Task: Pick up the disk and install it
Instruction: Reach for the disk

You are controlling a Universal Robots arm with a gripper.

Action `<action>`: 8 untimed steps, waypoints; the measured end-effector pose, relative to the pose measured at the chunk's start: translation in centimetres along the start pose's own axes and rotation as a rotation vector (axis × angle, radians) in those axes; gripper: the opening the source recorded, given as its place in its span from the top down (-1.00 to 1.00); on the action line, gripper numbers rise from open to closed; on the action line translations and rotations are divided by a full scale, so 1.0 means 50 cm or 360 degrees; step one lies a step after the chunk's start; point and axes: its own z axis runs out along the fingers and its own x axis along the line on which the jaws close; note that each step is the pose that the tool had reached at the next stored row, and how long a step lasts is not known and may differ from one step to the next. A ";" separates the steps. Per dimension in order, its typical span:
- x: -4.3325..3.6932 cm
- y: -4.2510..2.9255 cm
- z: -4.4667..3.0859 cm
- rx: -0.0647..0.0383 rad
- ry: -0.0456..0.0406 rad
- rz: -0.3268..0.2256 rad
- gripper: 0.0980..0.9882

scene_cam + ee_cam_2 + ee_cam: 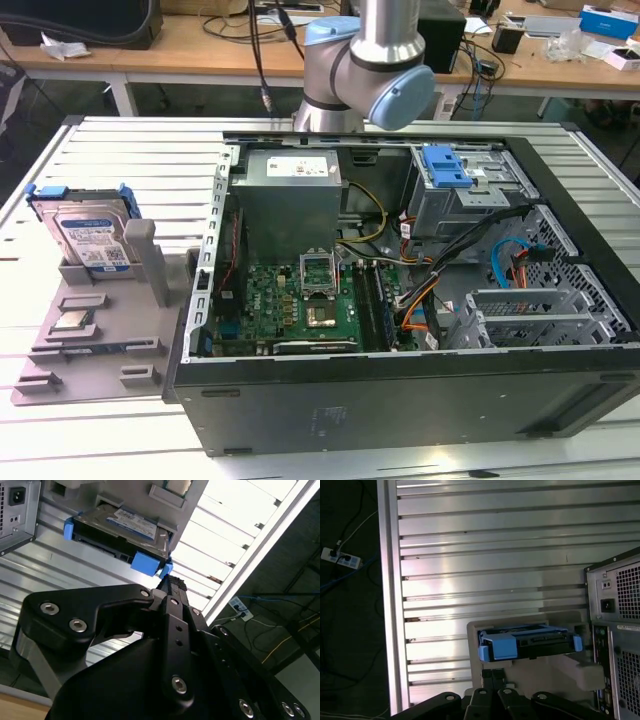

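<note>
The disk [92, 235], a silver drive with a white-and-blue label in a bright blue caddy, stands on edge in a grey holder [95, 345] on the exterior view's left. In both wrist views the disk [117, 527] [527, 645] sits in that holder, beyond the black fingers. My gripper [172, 582] [492, 676] hangs in the air apart from the disk. Its fingers are shut together with nothing between them.
An open computer case [400, 400] fills the middle and the exterior view's right, with a motherboard, cables and a blue latch on a silver metal cage [447, 170] at the back. A small square chip [75, 322] lies on the grey holder. The ribbed metal table [130, 150] surrounds both.
</note>
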 end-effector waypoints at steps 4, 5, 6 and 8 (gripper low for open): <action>-0.019 0.001 0.000 0.0000 0.0001 0.0000 0.98; -0.031 0.002 0.001 0.0000 0.0002 0.0000 0.98; -0.039 0.003 0.001 0.0000 0.0003 0.0000 0.98; -0.052 0.004 0.001 0.0000 0.0004 0.0000 0.98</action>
